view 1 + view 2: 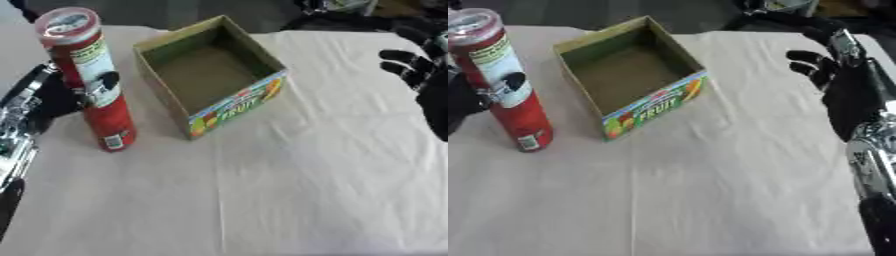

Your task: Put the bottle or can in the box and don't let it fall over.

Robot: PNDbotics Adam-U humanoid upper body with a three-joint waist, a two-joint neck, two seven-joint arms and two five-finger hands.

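can (91, 80) upright on table (289, 200), just left of box (213, 75)

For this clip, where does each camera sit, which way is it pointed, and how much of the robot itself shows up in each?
Left eye view: in the head, looking down at the table; the left hand is wrapped round the red can, and the right hand is at the right edge.
Right eye view: same head, set slightly to the right; the right hand and forearm show fully, the left hand barely.
Shared: the can standing upright beside the empty open box.
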